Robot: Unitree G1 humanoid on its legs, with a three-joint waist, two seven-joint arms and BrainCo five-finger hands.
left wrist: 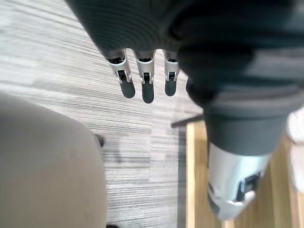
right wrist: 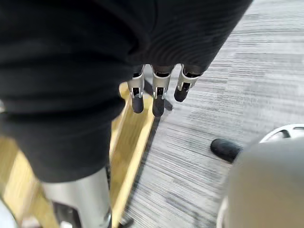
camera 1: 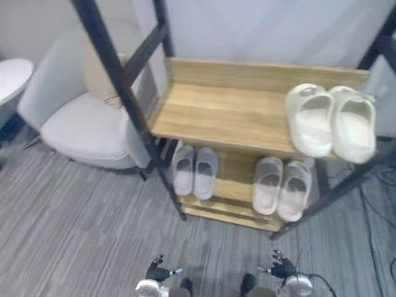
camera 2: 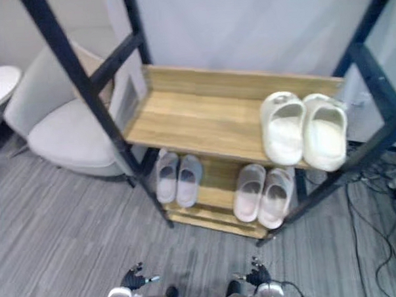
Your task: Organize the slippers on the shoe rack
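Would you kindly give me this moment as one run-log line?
left hand open, empty | right hand open, empty | cream slippers on top shelf | grey pair, beige pair on lower shelf

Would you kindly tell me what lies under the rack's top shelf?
On the lower shelf stand a grey slipper pair and a beige pair; the top shelf covers everything farther back.

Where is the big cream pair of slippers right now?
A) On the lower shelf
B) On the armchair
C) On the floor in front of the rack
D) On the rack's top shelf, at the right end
D: the cream slippers lie side by side at the right end of the top shelf, while the grey pair and the pinkish pair sit on the lower shelf.
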